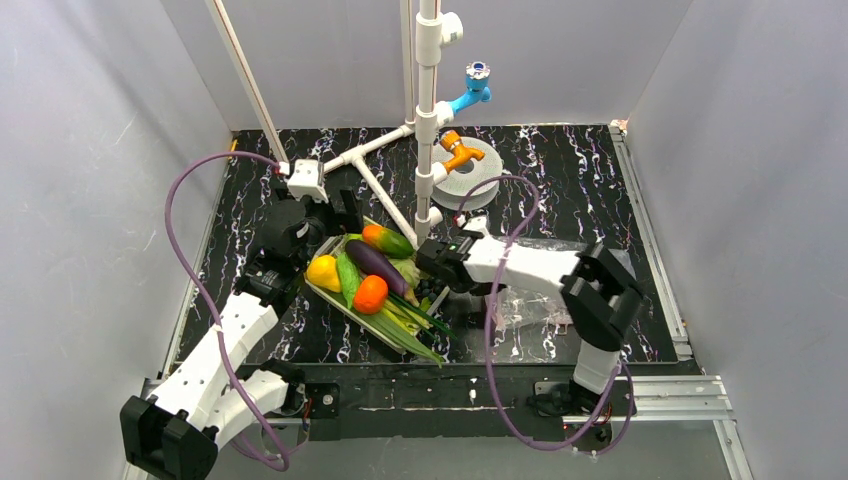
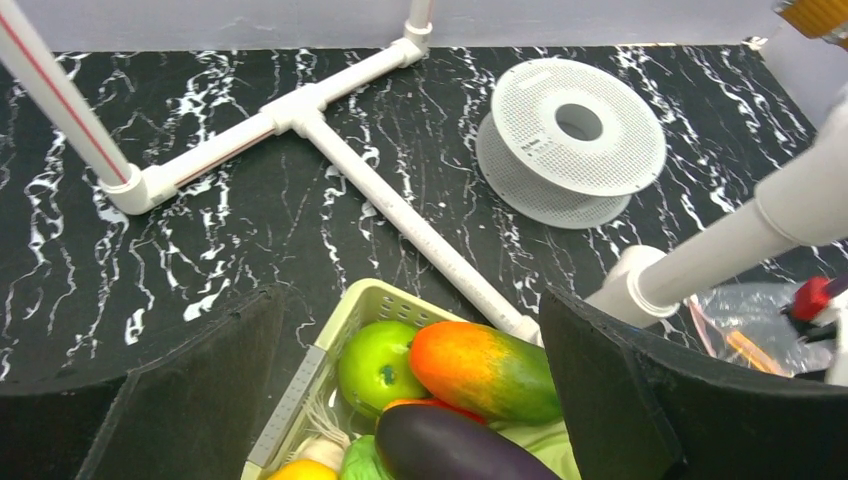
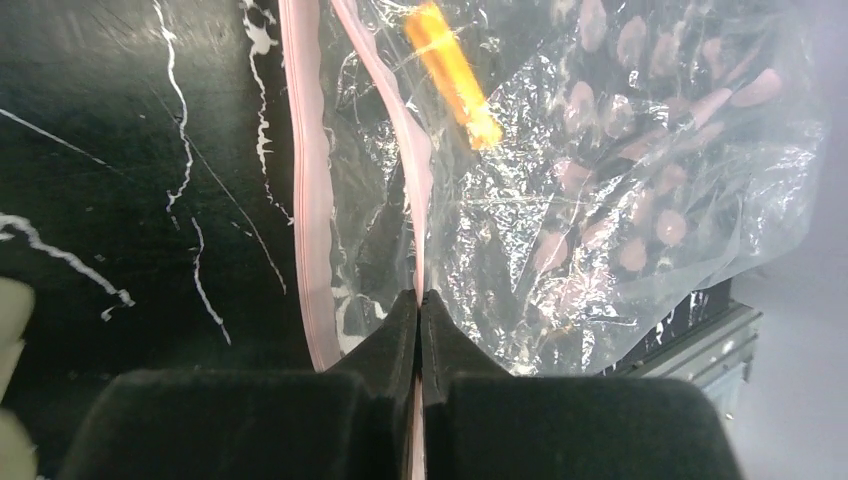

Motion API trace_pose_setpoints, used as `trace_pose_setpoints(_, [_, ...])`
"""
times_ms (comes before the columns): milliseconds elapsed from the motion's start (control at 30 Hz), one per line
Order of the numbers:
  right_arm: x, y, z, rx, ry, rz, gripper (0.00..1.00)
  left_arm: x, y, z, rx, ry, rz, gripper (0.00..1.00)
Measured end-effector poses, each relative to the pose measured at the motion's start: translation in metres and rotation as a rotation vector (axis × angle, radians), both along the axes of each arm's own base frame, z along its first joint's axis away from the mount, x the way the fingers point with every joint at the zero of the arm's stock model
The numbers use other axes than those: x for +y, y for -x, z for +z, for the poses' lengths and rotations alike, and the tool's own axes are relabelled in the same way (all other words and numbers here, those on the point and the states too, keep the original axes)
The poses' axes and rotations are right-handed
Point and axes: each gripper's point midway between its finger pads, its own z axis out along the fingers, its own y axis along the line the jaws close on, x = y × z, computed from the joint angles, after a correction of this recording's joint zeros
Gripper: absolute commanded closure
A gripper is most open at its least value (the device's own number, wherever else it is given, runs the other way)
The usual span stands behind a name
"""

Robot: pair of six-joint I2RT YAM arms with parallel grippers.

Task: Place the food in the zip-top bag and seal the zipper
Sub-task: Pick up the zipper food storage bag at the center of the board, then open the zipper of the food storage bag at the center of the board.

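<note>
The right gripper [image 3: 420, 300] is clamped on the zipper [image 3: 420, 220] of the zip-top bag [image 3: 640, 180] stretching ahead.

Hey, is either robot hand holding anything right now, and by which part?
The right hand is shut on the zip-top bag, pinching one lip of its pinkish zipper. The left hand is open, holding nothing.

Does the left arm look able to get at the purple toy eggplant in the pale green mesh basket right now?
Probably yes: the left end effector is open over the pale green mesh basket, and the purple toy eggplant lies on top, uncovered.
</note>
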Motion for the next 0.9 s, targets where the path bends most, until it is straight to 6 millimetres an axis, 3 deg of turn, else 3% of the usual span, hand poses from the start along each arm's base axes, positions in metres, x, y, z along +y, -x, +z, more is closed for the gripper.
trace_pose_setpoints(167, [-0.006, 0.002, 0.046, -0.103, -0.145, 0.029, 0.99, -0.019, 0.007, 0.001, 0.008, 0.014, -0.1, 0.01])
trace_pose_setpoints(333, [-0.016, 0.013, 0.092, -0.219, -0.374, 0.128, 0.99, -0.059, 0.026, 0.004, 0.011, 0.046, -0.278, 0.01])
trace_pose_setpoints(467, [-0.024, 0.021, 0.12, -0.298, -0.5, 0.182, 0.99, -0.099, 0.052, 0.009, 0.041, 0.136, -0.457, 0.01])
trace_pose_setpoints(567, [-0.033, 0.027, 0.14, -0.357, -0.568, 0.223, 0.99, -0.117, 0.07, 0.011, 0.117, 0.262, -0.541, 0.06])
trace_pose_setpoints(700, [-0.046, 0.033, 0.164, -0.42, -0.615, 0.274, 0.99, -0.14, 0.096, 0.021, 0.225, 0.507, -0.631, 0.06])
trace_pose_setpoints(900, [-0.043, 0.046, 0.216, -0.457, -0.726, 0.404, 0.99, -0.177, 0.152, -0.002, 0.462, 0.672, -0.693, 0.05])
